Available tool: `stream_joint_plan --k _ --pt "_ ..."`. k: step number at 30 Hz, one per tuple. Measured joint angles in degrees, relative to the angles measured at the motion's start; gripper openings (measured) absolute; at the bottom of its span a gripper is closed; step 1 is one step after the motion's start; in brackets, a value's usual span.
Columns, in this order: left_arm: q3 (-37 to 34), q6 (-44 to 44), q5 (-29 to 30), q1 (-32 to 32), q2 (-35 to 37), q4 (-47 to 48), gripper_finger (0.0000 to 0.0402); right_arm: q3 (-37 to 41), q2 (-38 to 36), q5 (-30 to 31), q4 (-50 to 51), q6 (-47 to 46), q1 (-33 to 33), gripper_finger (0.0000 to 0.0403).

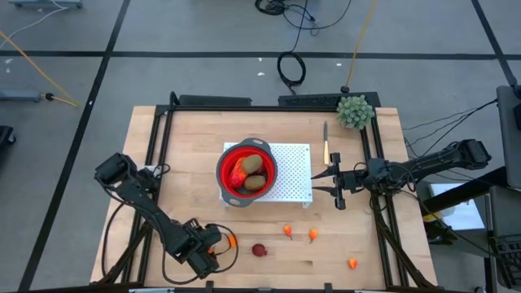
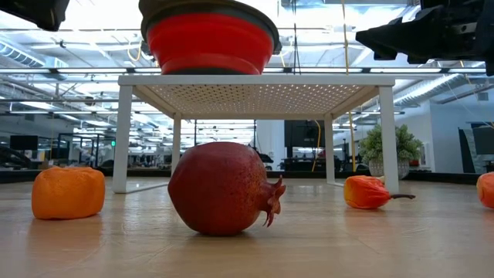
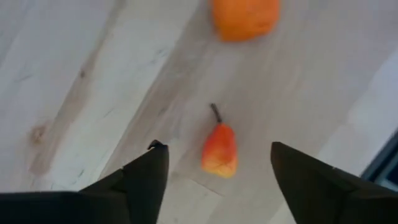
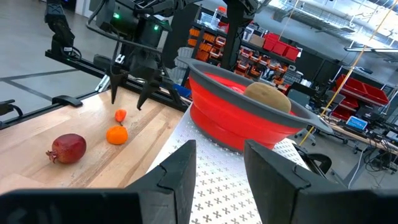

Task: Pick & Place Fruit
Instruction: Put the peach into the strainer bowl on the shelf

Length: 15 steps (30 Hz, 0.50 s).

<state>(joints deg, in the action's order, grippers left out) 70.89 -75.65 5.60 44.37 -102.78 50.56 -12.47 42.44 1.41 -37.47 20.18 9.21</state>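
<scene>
My left gripper (image 1: 207,249) stands open near the table's front left, pointing down. A small red-orange pear-shaped fruit (image 3: 219,150) lies on the wood under the gap between its fingers, untouched. An orange fruit (image 3: 244,17) lies just beyond it, and a dark red pomegranate (image 1: 259,250) sits further right. A red bowl (image 1: 247,171) holding two brown kiwis (image 1: 256,182) and a red-orange piece (image 1: 237,174) stands on a white perforated rack (image 1: 293,175). My right gripper (image 1: 338,181) waits open and level at the rack's right edge.
Three tiny orange bits (image 1: 287,231) (image 1: 313,235) (image 1: 352,263) lie on the wood in front of the rack. A wooden-handled knife (image 1: 326,146) and a green bushy ball (image 1: 355,111) sit at the back right. Black frame rails run along the table's left and right sides.
</scene>
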Motion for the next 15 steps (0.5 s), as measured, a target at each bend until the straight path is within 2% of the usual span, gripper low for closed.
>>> stream_joint_plan --k 5,15 --pt "0.0 3.2 1.6 0.8 0.0 -0.8 0.0308 0.0 0.0 0.0 0.0 0.0 0.0 0.0130" --pt "0.0 3.2 4.5 2.0 -0.1 -1.0 0.0310 0.0 0.0 0.0 0.0 0.0 0.0 0.0130"
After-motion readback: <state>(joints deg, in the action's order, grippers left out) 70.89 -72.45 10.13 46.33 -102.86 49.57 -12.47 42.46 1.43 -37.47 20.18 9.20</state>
